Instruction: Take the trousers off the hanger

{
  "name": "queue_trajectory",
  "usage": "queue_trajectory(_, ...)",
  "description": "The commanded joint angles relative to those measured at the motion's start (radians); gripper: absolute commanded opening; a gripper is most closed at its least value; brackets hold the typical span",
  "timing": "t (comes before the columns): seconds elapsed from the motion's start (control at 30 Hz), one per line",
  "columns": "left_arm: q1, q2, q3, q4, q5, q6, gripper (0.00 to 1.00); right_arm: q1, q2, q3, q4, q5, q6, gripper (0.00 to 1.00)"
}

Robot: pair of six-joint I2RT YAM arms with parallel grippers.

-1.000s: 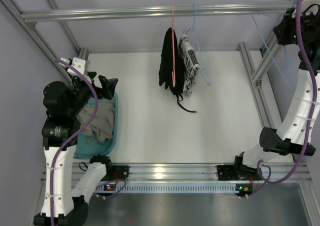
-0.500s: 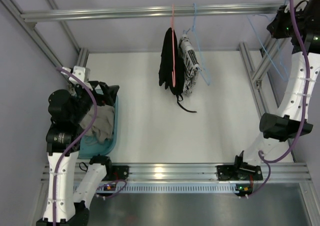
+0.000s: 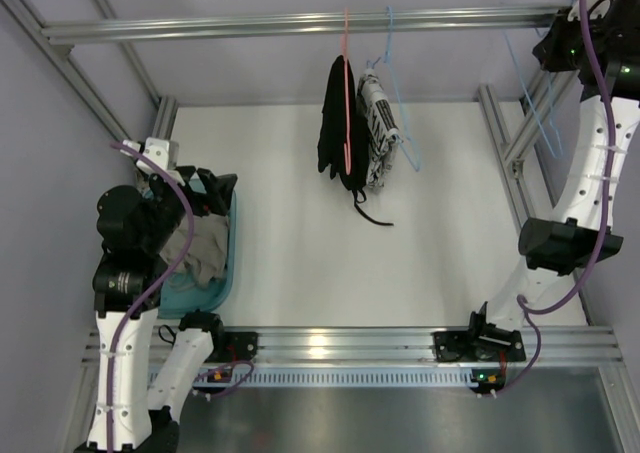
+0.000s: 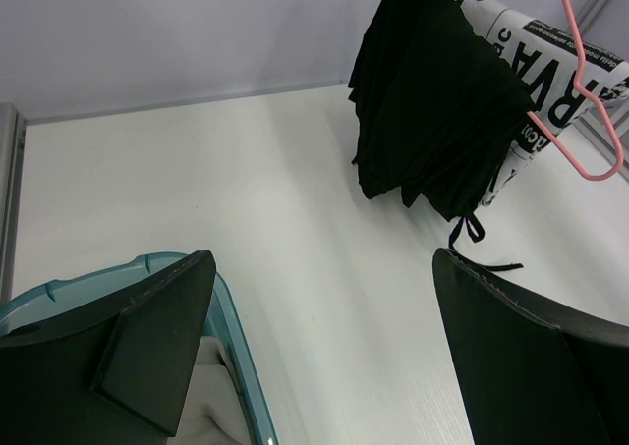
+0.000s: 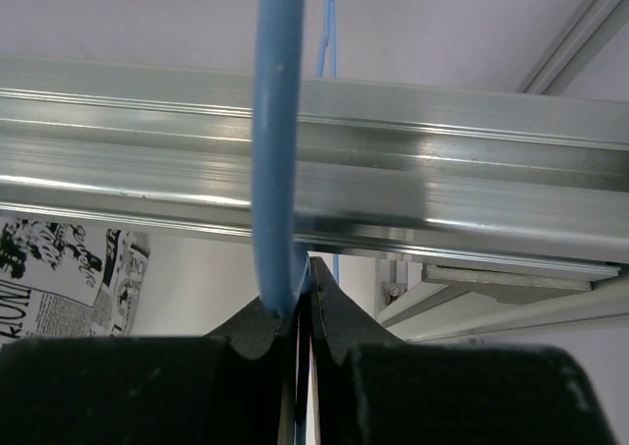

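Near left, the trousers (image 3: 196, 247) lie bunched in a teal bin (image 3: 226, 273), off the hanger (image 5: 275, 121). Just above the bin's far end, the left gripper (image 4: 322, 268) hangs with its fingers spread wide and nothing between them.

Farther off, at mid-table, a black garment (image 4: 432, 101) on a red-orange hanger (image 4: 590, 101) hangs from the far rail (image 3: 300, 21). Beside it hangs a patterned garment (image 4: 550, 67) with bold black lettering, too cut off to read as words.

Far right and up by the rail, the right gripper (image 5: 300, 293) is pinched tight on the bare blue wire of the hanger.
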Motion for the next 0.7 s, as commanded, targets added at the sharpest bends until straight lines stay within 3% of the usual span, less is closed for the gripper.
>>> queue_trajectory(0.0,0.005,-0.012,-0.007,0.047,-0.005,-0.007,0.98,-0.02,0.01,0.019,0.074,0.005,0.006,0.06)
queue_trajectory(0.13,0.005,-0.011,-0.011,0.047,-0.004,-0.015,0.98,-0.023,-0.027,-0.044,0.08,-0.007,0.003,0.18)
queue_trajectory(0.37,0.005,-0.011,0.004,0.047,-0.001,-0.02,0.98,-0.043,-0.055,-0.073,0.092,-0.017,0.005,0.23)
queue_trajectory(0.4,0.005,-0.014,0.007,0.045,-0.005,-0.02,0.98,-0.048,-0.062,-0.075,0.092,-0.023,0.003,0.35)
queue_trajectory(0.47,0.005,-0.02,0.009,0.044,-0.005,-0.016,0.98,-0.053,-0.07,-0.079,0.088,-0.035,0.002,0.41)
queue_trajectory(0.67,0.005,-0.012,0.01,0.022,-0.011,-0.024,0.98,-0.068,-0.144,-0.138,0.081,-0.069,-0.006,0.71)
